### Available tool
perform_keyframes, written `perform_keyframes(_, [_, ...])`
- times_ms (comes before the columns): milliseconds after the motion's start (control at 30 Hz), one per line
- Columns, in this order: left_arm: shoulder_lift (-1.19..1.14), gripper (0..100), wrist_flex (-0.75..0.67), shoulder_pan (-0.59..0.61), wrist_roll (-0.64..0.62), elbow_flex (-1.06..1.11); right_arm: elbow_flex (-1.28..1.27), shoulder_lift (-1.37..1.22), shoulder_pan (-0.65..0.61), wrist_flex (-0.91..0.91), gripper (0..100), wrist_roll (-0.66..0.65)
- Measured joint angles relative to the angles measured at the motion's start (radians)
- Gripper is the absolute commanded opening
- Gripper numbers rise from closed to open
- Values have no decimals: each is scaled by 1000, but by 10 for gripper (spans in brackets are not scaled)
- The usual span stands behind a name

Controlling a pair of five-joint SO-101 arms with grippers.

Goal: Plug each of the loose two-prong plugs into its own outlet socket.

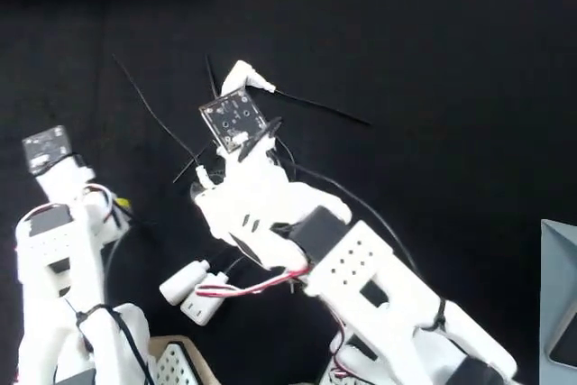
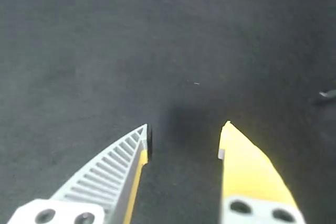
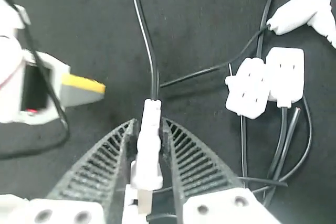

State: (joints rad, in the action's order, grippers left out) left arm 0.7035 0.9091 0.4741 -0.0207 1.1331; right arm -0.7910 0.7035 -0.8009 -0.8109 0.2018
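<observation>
My right gripper [image 3: 148,124] is shut on a white two-prong plug [image 3: 149,145], whose black cord runs away across the black table. Two white outlet sockets [image 3: 251,87] [image 3: 286,74] lie side by side off to one side of it, apart from the held plug. Another white plug [image 3: 304,11] lies just beyond them. From above, the right gripper [image 1: 209,188] hangs mid-table with white socket pieces [image 1: 185,284] nearer the front. A white plug [image 1: 248,74] with a black cord lies behind it. My left gripper [image 2: 184,140] is open over bare table, also seen at the left [image 1: 117,206].
Black cords [image 1: 320,107] cross the middle of the table and loop around the sockets. The left arm's yellow finger [image 3: 81,86] sits well apart from the held plug's cord. A grey box [image 1: 559,295] stands at the right edge. A perforated white base [image 1: 171,362] is at the front.
</observation>
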Motion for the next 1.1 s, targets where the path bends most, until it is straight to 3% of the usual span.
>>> perform_keyframes(467, [0,220,0,-58,0,0,-204,55,28,226,12,-6])
perform_keyframes(900, [0,220,0,-58,0,0,34,-497,97,176,15,-61])
perform_keyframes(1100, [0,220,0,-58,0,0,232,-713,97,31,16,-61])
